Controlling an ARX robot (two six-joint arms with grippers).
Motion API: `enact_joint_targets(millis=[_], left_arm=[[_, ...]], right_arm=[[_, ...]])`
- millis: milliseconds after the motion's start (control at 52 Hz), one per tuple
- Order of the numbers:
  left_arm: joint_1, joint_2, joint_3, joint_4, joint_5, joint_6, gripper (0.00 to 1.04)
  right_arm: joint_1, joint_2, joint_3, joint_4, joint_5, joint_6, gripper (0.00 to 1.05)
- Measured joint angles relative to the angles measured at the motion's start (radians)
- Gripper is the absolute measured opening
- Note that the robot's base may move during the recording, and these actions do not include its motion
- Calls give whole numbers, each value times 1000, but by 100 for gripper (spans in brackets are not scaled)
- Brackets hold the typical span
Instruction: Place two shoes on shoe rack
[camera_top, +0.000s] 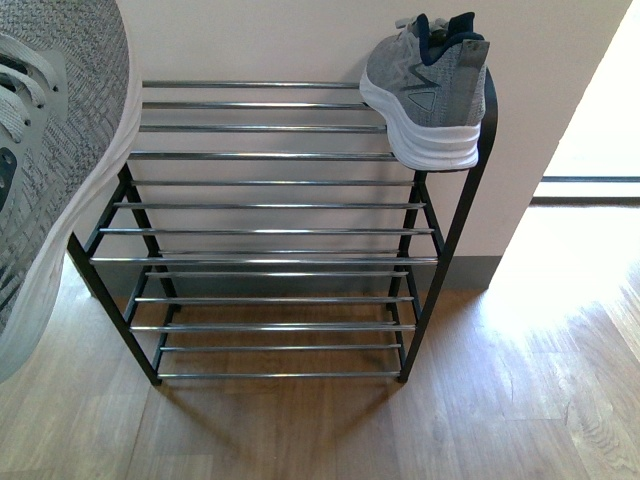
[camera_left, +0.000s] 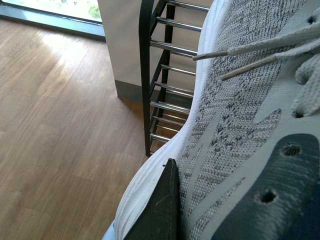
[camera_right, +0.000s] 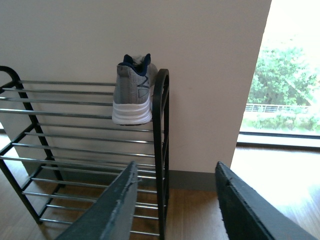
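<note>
One grey knit sneaker (camera_top: 430, 90) with a thick white sole sits on the right end of the shoe rack's top shelf (camera_top: 260, 105); it also shows in the right wrist view (camera_right: 134, 92). The second grey sneaker (camera_top: 50, 170) fills the left edge of the front view, held up in the air left of the rack. In the left wrist view my left gripper (camera_left: 210, 220) is shut on this sneaker (camera_left: 240, 125), one dark finger (camera_left: 160, 210) against its white sole. My right gripper (camera_right: 175, 200) is open and empty, off the rack's right end (camera_right: 161, 150).
The rack (camera_left: 165, 75) stands against a white wall (camera_top: 280, 40) on a wooden floor (camera_top: 520, 400). Its lower chrome shelves (camera_top: 270, 258) hold nothing. A bright doorway or window (camera_right: 285, 90) lies to the right of the wall.
</note>
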Motion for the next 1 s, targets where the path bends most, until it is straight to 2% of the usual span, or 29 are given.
enact_joint_targets(millis=[212,231,635,751,828,1001], left_arm=[[1,0,0,0,-4,0,1],[1,0,0,0,0,0,1],[-2,5,0,2,-2,0,1],[-3,58,-13,190,-41,16,1],[0,129,58,198,-8,9,1],[27,413,382,61,203,-171,1]], right_arm=[[0,-1,0,-1,-3,0,96],[0,-1,0,-1,-3,0,97],[0,-1,0,-3,0,0,96],[0,-2,0,-3,0,0,96],[0,-1,0,-3,0,0,96],[0,-1,0,-3,0,0,96]])
